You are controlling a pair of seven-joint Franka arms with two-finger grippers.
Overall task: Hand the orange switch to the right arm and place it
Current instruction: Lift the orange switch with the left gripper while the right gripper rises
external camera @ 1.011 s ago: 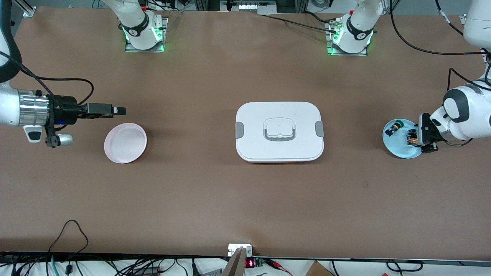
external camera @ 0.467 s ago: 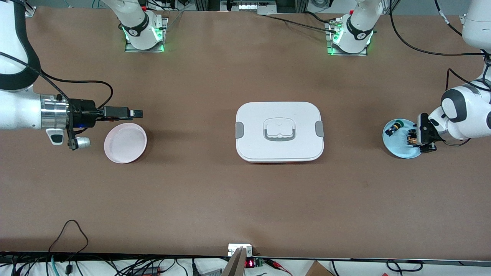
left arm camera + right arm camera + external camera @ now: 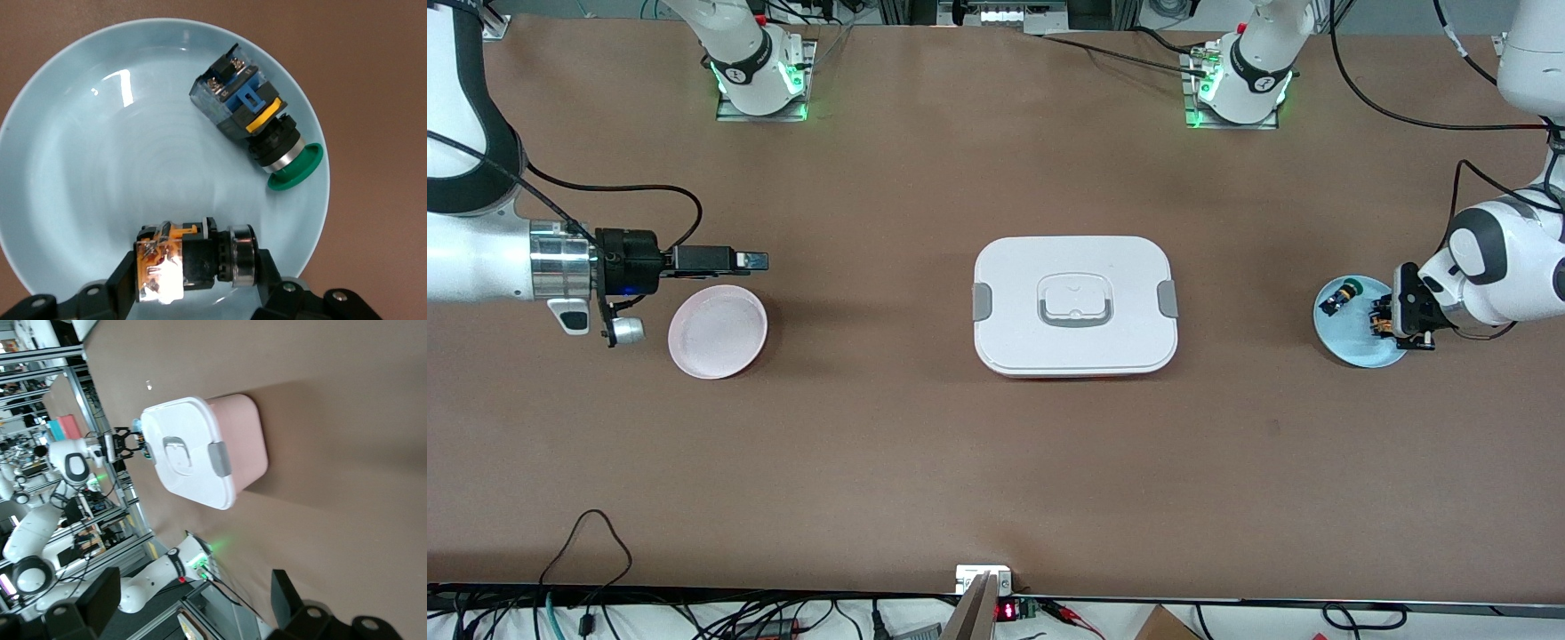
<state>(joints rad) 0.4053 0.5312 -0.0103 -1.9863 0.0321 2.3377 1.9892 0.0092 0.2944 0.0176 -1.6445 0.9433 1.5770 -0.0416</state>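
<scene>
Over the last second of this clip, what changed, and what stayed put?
The right gripper advanced along the table toward the white lidded box, passing above the pink plate's rim. The left gripper edged slightly down over the blue plate, its fingers flanking the orange switch, which has not left the plate. The green-capped switch, both plates and the box stayed put.

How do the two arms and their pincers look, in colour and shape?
Both arms are white with black joints. The right arm has a silver wrist ring, a black cable and a slim straight black pincer. The left pincer is a black claw-like linkage.
</scene>
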